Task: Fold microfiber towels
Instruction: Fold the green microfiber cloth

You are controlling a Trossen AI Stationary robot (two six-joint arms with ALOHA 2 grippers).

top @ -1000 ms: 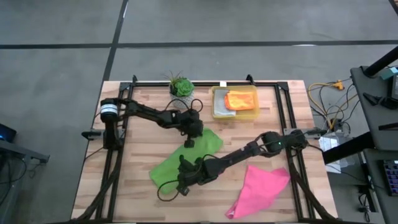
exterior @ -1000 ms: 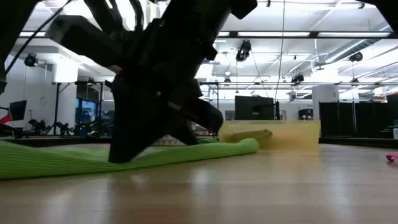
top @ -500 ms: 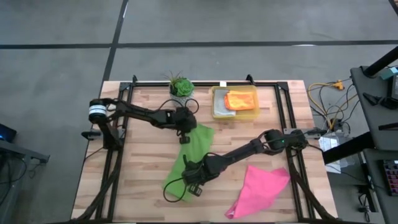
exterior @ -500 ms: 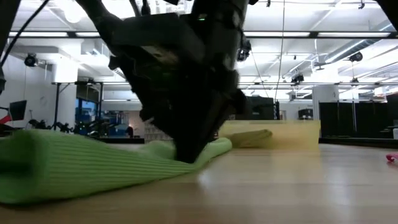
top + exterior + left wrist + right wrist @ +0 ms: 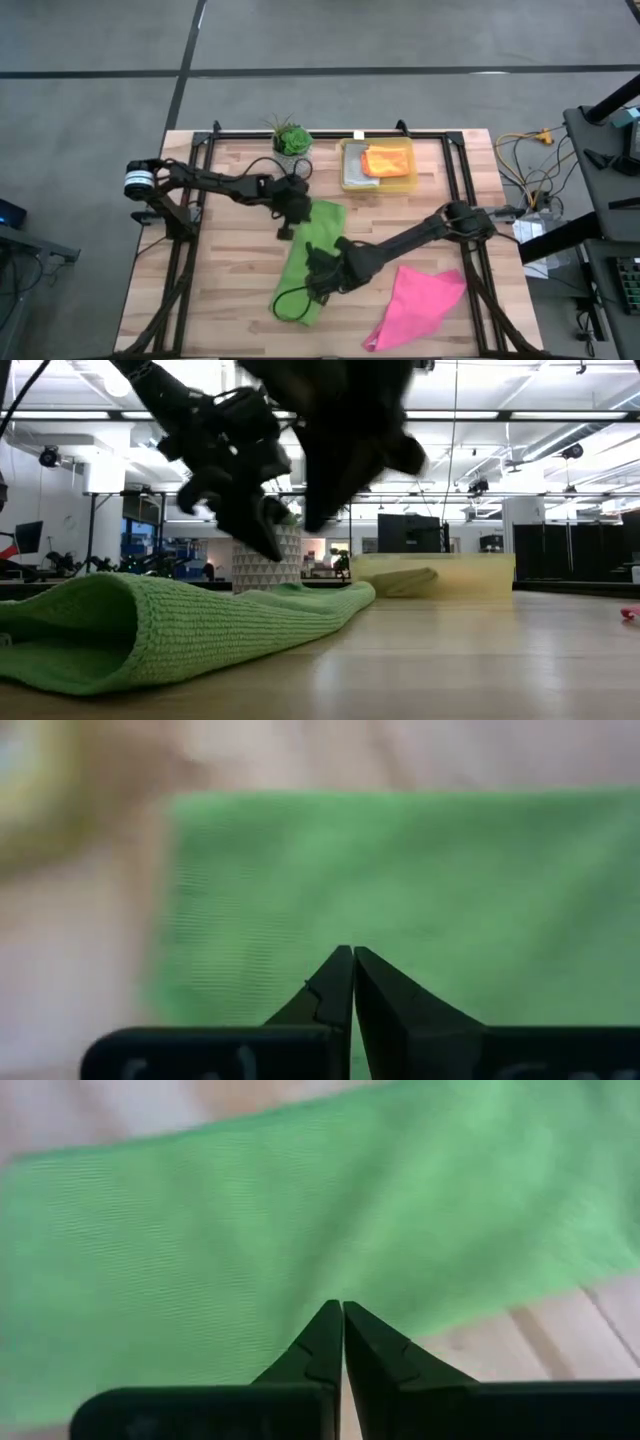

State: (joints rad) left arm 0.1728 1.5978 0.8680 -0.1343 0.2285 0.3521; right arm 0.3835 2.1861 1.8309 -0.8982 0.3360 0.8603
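- Nearest the front edge of the table, the hot pink towel point(image 5: 415, 305) lies loose and crumpled toward the right, not yet folded as far as I can judge.
- Just left of it, the bright green towel point(image 5: 312, 262) lies as a long doubled strip running front to back (one fold looks made; I'd guess at least one more is needed to finish it).
- Over the strip's middle, the right gripper point(image 5: 322, 272) hovers with its two fingers pressed tip to tip, holding nothing; its wrist view shows green cloth and bare table top beyond the tips.
- At the strip's far end, the left gripper point(image 5: 290, 215) sits at the cloth's left edge, fingers likewise closed together and empty, the towel lying free beyond them.
- Farther back, the yellow bin point(image 5: 378, 183) holds the orange towel point(image 5: 384, 160) with a light grey towel point(image 5: 354, 164) beside it; both still wait their turn.
- Left of the bin stands a small potted plant point(image 5: 290, 138).
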